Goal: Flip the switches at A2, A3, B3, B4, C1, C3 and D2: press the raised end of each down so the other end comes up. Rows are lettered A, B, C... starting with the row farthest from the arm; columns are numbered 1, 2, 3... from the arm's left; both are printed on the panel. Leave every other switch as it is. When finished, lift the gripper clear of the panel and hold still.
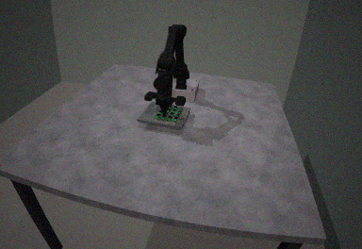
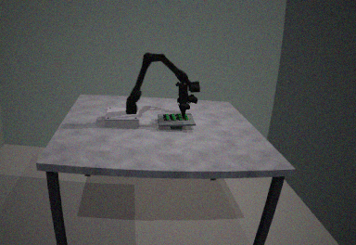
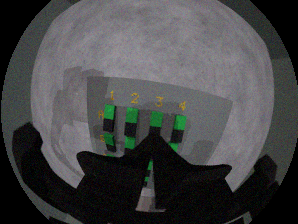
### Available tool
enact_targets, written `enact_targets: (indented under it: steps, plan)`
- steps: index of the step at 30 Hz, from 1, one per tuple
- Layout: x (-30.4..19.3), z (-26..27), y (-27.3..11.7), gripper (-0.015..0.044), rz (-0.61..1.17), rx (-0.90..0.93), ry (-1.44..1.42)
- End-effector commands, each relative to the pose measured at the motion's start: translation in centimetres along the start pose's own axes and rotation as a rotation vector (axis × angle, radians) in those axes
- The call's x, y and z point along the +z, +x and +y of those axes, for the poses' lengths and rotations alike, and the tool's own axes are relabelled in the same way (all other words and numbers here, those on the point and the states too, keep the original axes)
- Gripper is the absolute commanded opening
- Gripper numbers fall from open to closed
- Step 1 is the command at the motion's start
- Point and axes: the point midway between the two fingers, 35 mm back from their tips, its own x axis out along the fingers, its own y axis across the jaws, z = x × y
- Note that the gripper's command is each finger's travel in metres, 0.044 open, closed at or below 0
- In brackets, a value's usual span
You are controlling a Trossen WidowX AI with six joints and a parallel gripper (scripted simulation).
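Observation:
The grey switch panel [image 1: 147, 115] [image 2: 162, 122] [image 3: 212, 115] lies on the table with green and black switches. My gripper [image 1: 164, 114] [image 2: 184, 117] [image 3: 153, 136] is shut and empty. Its tips are down at the near, dark end of switch A3 [image 3: 156, 119], whose green far end shows. Touch cannot be told. Switches A1 [image 3: 109, 111], A2 [image 3: 132, 115] and A4 [image 3: 180, 122] show green far ends and black near ends. B1 [image 3: 109, 139] and B2 [image 3: 130, 143] show partly. The fingers hide B3 and most of rows C and D. Which ends are raised is hard to tell.
A pale box [image 1: 190, 93] [image 2: 121, 122] stands at the arm's base, behind the panel in the top view. The table [image 1: 165, 175] [image 2: 162, 154] extends around the panel. The arm's shadow falls across the table.

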Motion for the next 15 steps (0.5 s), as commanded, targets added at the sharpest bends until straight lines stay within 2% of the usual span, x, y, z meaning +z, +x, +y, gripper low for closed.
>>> enact_targets:
  steps: [1, 15]
  plan:
    - [0.03, -0.03, 0.04, 0.0, -0.002, -0.002, -0.004]
    - [0.02, -0.03, 0.22, 0.0, -0.002, -0.002, -0.004]
